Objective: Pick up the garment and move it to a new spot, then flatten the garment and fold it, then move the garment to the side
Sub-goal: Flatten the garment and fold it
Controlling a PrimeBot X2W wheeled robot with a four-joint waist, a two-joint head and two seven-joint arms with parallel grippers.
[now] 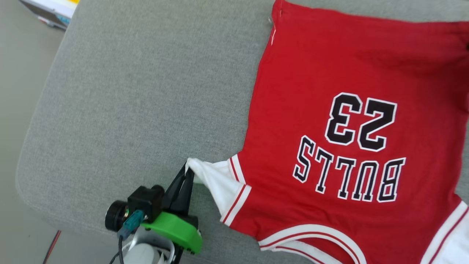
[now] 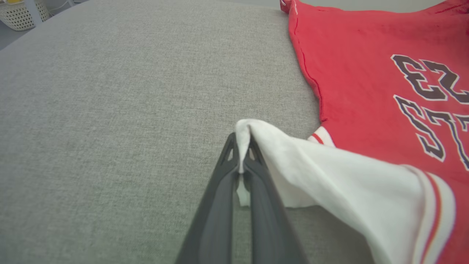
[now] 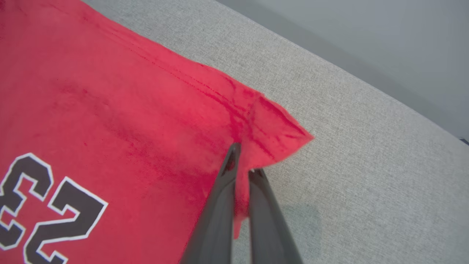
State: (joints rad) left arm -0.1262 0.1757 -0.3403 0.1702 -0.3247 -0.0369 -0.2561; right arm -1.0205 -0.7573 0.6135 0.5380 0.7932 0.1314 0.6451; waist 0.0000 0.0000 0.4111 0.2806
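Grey cushion [image 1: 139,84] is the work surface; all positions are taken from it. Garment [image 1: 311,73] lies spread over the cushion's right part, printed side up, its red body mostly flat with light wrinkles. Number 23 [image 1: 361,121] and lettering BULLS [image 1: 348,176] read upside down in the head view. The striped collar trim is toward the cushion's near edge, the hem toward its far side. White sleeve [image 1: 214,181] is drawn out leftward toward the cushion's middle, its tip raised off the cushion. Left gripper [image 1: 187,171]: fingers pressed together on the sleeve's tip, close to the cushion's near edge; white cloth shows between them in the left wrist view. Right gripper [image 3: 244,158]: fingers pinched on red cloth just inside a hem corner, with a ridge of fabric gathered at the tips and bare cushion beyond that corner. Pale floor [image 1: 14,91] runs along the cushion's left edge.
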